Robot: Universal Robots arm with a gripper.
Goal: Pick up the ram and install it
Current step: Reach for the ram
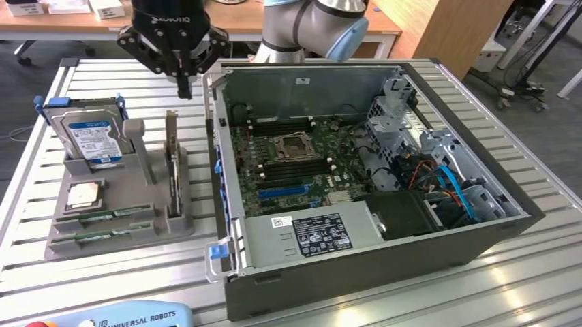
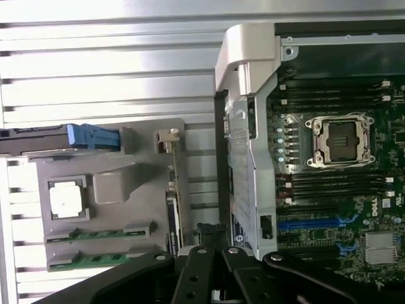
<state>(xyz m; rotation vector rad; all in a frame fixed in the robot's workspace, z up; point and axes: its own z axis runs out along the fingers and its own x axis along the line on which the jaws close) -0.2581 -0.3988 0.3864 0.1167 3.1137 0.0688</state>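
In the exterior view, the end effector [image 1: 185, 87] hangs at 11 o'clock of the scene, above the worktop [image 1: 509, 272] between the grey holder [image 1: 173, 223] and the open computer case [image 1: 364, 279]. Its fingers are pressed together with nothing between them. The ram [image 1: 111, 216] lies at 8 o'clock: two green sticks flat in the holder's front slots, well apart from the end effector.

We judge three risks. The sticks sit low and near each other, so fingers coming down slightly off could nudge the neighbour or clip the holder. The upright expansion card [image 1: 171, 160] stands near the path and could be knocked. In the case, the memory slots [image 1: 272, 125] run tight beside the processor socket [image 1: 296, 145], so a tilted stick could jam.

In the wrist view, the end effector [image 2: 212, 244] is closed and empty, near the case's edge. The ram [image 2: 101, 232] lies just beside the silver processor chip [image 2: 66, 197], which a careless grasp could disturb.

The worktop is slatted aluminium, grooved and glaring. Beyond it are a wooden desk [image 1: 73, 28] at 12 o'clock and grey floor at 2 o'clock, with a pendant [image 1: 127, 317] at 7 o'clock.
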